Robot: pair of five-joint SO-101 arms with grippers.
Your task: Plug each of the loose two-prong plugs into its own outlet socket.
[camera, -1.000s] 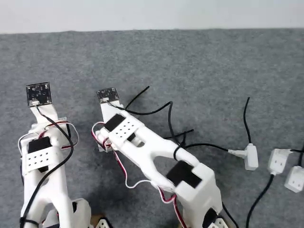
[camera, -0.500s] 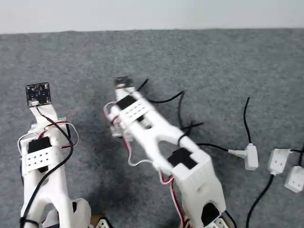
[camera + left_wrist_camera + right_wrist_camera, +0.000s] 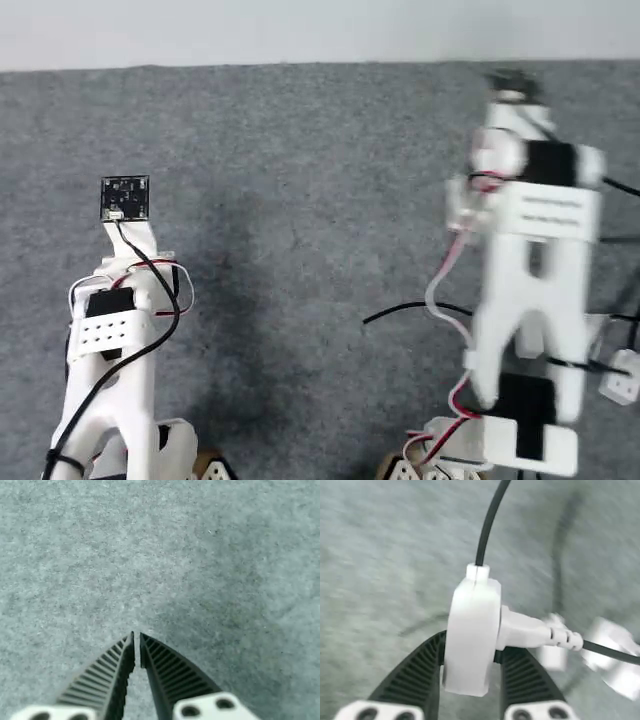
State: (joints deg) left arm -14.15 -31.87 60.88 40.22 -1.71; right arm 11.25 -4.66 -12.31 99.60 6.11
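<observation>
On the grey-covered table [image 3: 320, 180] the left arm [image 3: 110, 340] stands over the near left corner. Its wrist view looks straight down on bare grey cover. The left gripper [image 3: 136, 639] has its ribbed fingers [image 3: 117, 665] drawn together, with only a thin slit between the tips and nothing in it. The right arm [image 3: 535, 270] stretches along the right side of the table toward the far edge. Its wrist view shows the right gripper [image 3: 471, 647] clamped on a white outlet socket [image 3: 472, 630]. The socket body stands on end between the two black fingers [image 3: 417, 672], one finger pressed against one broad face and the other tucked in against the opposite face. The top of the body rises clear above the fingertips. A black socket cord [image 3: 490, 525] leaves the top of that body and runs away from the gripper. A white two-prong plug [image 3: 527, 630] is seated in the side of the socket, above the second finger. It juts out sideways past that finger and touches it. Its ribbed collar leads into a black plug cord [image 3: 612, 651]. Beyond the held pair lie more white pieces [image 3: 620, 675], too blurred to tell plug from socket. From above, a white block [image 3: 625, 372] lies at the right edge of the table just beside the right arm. A black cable [image 3: 400, 308] curls over the cover between the two arms, nearer the right one.
</observation>
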